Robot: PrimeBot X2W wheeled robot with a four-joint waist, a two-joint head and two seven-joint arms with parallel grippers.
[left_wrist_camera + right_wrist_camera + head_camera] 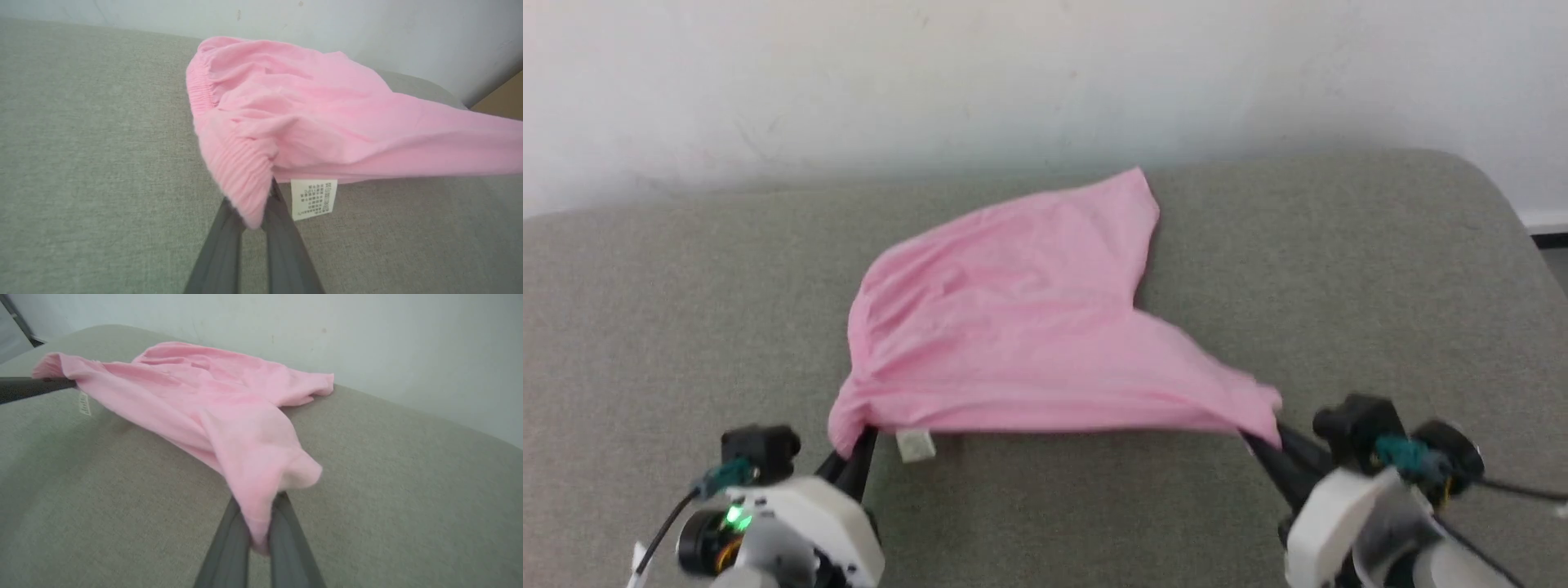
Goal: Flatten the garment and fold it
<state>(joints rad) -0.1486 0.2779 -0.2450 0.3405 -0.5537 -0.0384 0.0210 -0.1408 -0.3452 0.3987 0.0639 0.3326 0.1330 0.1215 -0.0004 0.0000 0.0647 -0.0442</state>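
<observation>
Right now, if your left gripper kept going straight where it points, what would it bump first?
The garment: the left gripper is already shut on its gathered hem, so it would push into the pink cloth bunched ahead, probably well before the wall.

Bright, even, soft light; faint shadows; slight blur throughout.

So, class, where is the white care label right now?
In the head view the care label hangs from the near edge of the garment on the robot's left, beside the left gripper pinching that corner.
</observation>
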